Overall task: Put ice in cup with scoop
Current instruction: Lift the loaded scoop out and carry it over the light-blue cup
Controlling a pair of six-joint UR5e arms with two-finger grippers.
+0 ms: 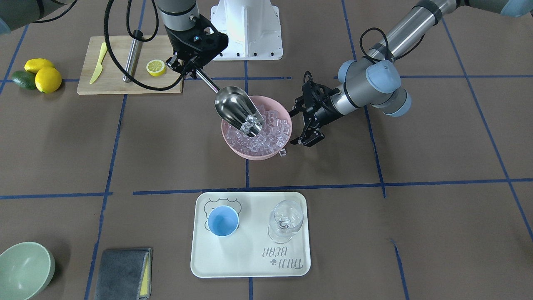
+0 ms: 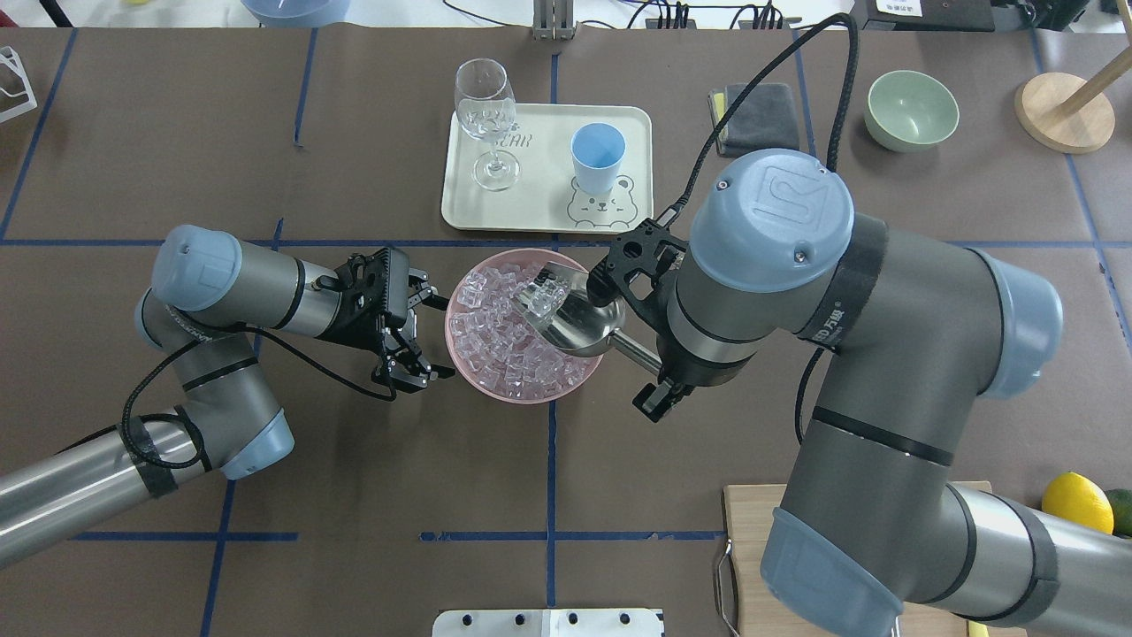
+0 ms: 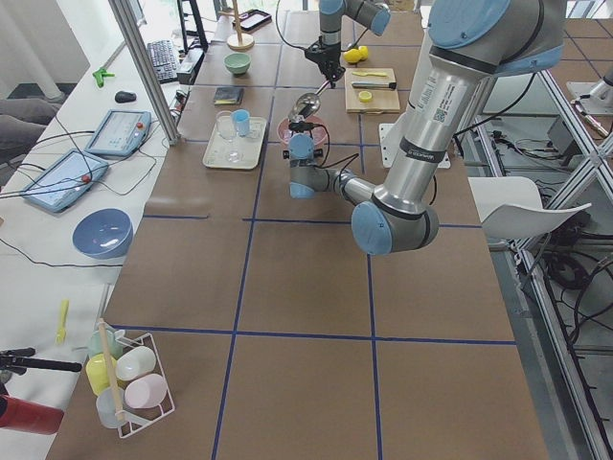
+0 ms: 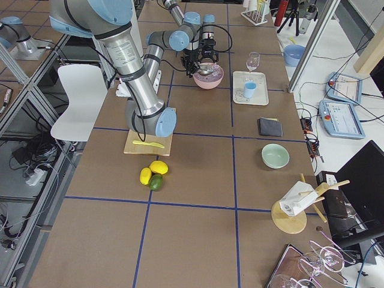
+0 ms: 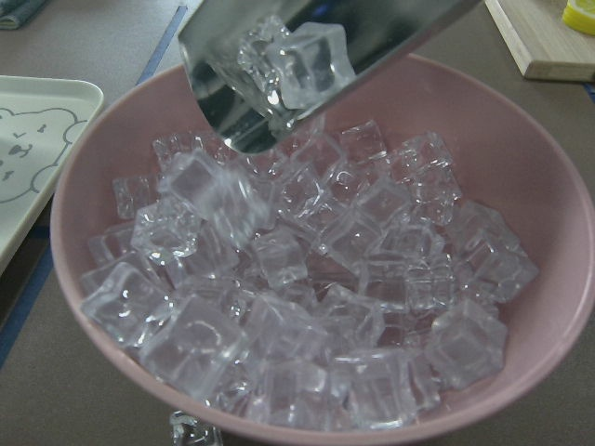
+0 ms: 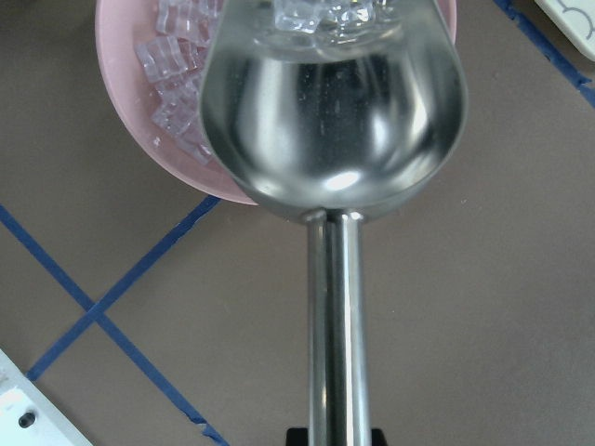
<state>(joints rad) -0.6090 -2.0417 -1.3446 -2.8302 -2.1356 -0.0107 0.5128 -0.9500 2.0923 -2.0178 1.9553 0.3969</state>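
My right gripper [image 1: 188, 66] is shut on the thin handle of the steel scoop [image 1: 235, 109]. The scoop tilts tip-down over the pink bowl [image 1: 233, 143] with a few ice cubes [image 1: 252, 122] at its lip. It also shows in the overhead view [image 2: 579, 320] and the right wrist view [image 6: 335, 121]. The bowl is full of ice [image 5: 325, 307]. My left gripper [image 2: 433, 336] is open and empty, right beside the bowl's rim. The light-blue cup [image 1: 223, 221] stands upright and empty on the cream tray [image 1: 250, 266], apart from the scoop.
A clear stemmed glass [image 1: 285, 221] stands on the tray beside the cup. One stray cube [image 1: 282, 153] lies on the table by the bowl. A cutting board [image 1: 112, 83] with yellow knife, lemon half and steel cylinder lies behind. A green bowl [image 1: 23, 268] and grey cloth [image 1: 123, 273] sit near the front corner.
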